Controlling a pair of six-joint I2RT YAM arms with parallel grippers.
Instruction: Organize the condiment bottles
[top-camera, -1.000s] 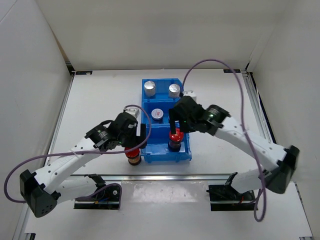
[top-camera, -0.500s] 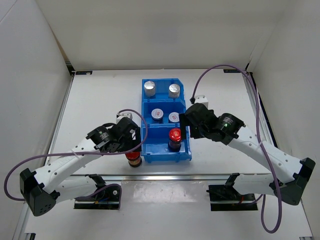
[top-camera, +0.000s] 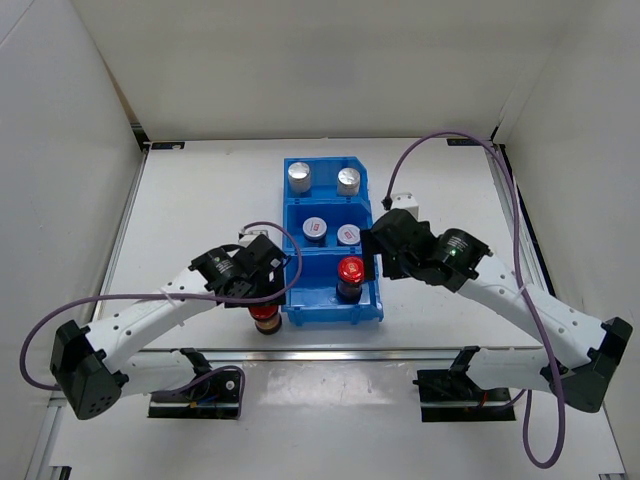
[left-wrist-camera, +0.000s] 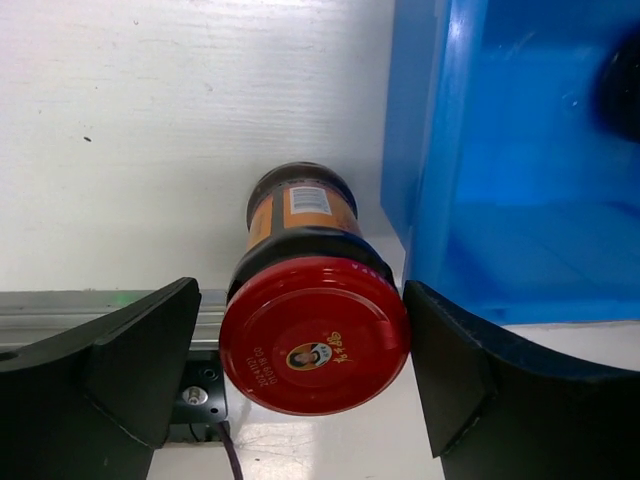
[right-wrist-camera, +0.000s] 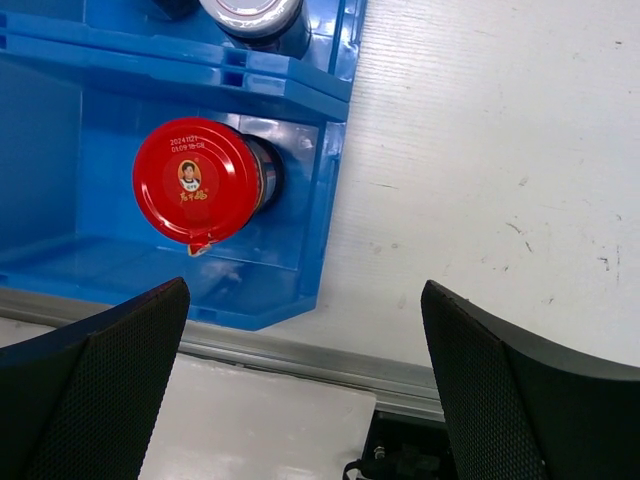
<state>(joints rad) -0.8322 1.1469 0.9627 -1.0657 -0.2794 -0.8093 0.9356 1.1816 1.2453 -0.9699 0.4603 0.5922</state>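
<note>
One red-capped dark jar (top-camera: 263, 318) stands on the table just left of the blue bin (top-camera: 330, 318). My left gripper (top-camera: 265, 303) is open and straddles this jar. In the left wrist view the red cap (left-wrist-camera: 315, 335) lies between the fingers (left-wrist-camera: 140, 360), with the right one almost touching it. A second red-capped jar (top-camera: 350, 270) stands in the bin's near compartment, also seen in the right wrist view (right-wrist-camera: 195, 180). Two white-lidded jars (top-camera: 316, 228) (top-camera: 348, 234) sit in the middle compartment. Two silver-capped bottles (top-camera: 300, 177) (top-camera: 348, 180) sit in the far one. My right gripper (top-camera: 375, 250) is open and empty beside the bin's right wall.
An aluminium rail (top-camera: 330, 352) runs along the table's near edge, close in front of the loose jar (left-wrist-camera: 100, 305). The bin's wall (left-wrist-camera: 500, 200) stands right against the left gripper's right finger. White walls enclose the table. Purple cables loop over both arms.
My right gripper has left the red-capped jar in the near compartment and drawn back to the right of the bin. My left gripper has lowered around the jar on the table.
</note>
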